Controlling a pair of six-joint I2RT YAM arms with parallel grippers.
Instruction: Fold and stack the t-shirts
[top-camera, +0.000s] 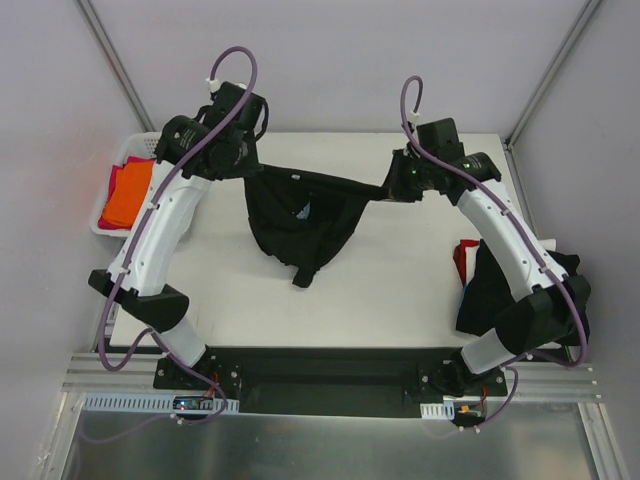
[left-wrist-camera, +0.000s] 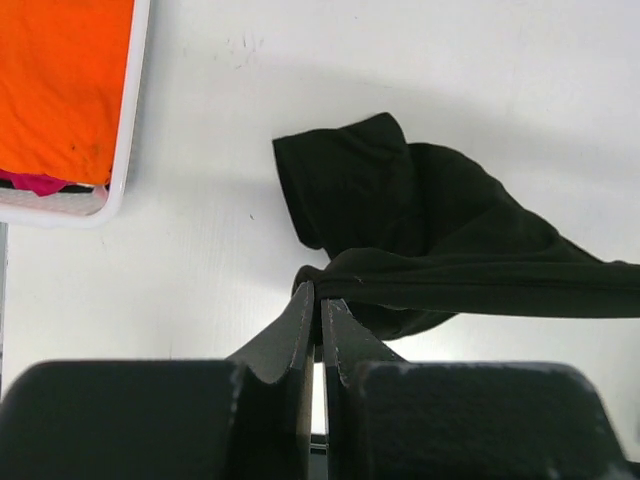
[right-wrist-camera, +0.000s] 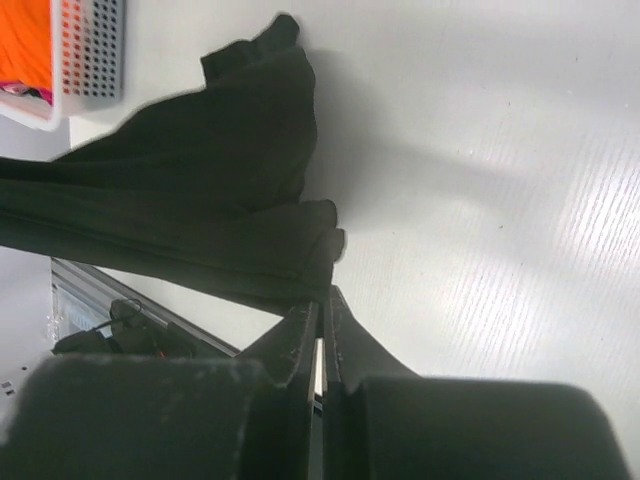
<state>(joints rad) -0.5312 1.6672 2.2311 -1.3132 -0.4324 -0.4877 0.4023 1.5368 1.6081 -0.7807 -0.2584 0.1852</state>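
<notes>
Left pincer (left-wrist-camera: 318, 297) clamped on one top corner of the black t-shirt (top-camera: 300, 225); right pincer (right-wrist-camera: 322, 300) clamped on the other; shirt strung between them, sagging over the counter (top-camera: 400, 290) toward 6 o'clock. I'd hold the top edge taut and level, then lay the hem down first. Small bluish print, too small to read; no other writing seen.

Matt black cloth t-shirt (top-camera: 300, 228), smooth white table (top-camera: 400, 295)

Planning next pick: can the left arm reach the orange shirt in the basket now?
Probably not yet: left gripper is shut on the black shirt, stretched to the right gripper. The orange shirt lies uncovered in the basket; way looks free once released.
</notes>
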